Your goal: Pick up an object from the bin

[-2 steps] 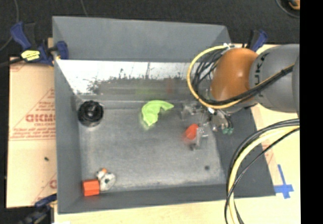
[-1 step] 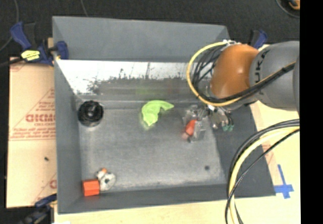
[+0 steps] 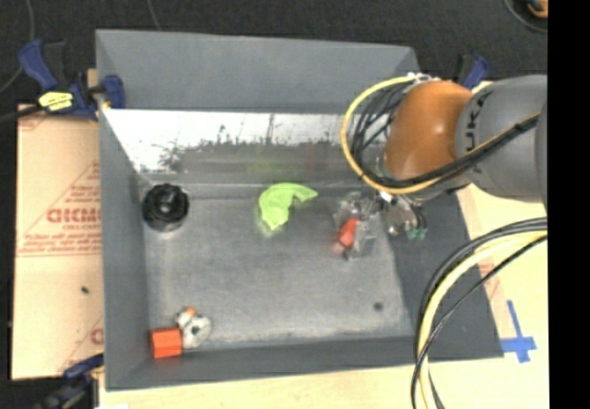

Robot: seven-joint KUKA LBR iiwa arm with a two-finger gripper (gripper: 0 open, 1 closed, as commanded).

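Observation:
My gripper [image 3: 355, 230] reaches down at the right side of the bin floor, under the orange wrist cover. A small red-orange thing [image 3: 348, 234] sits right at its fingertips; whether it lies between them is unclear. A crumpled green piece [image 3: 279, 203] lies just left of the gripper, near the back wall.
A black round cap-like thing [image 3: 165, 205] rests at the left by the back wall. In the front left corner are an orange block [image 3: 166, 343] and a small white-and-orange thing [image 3: 193, 327] beside it. The arm and its cables hang over the bin's right side.

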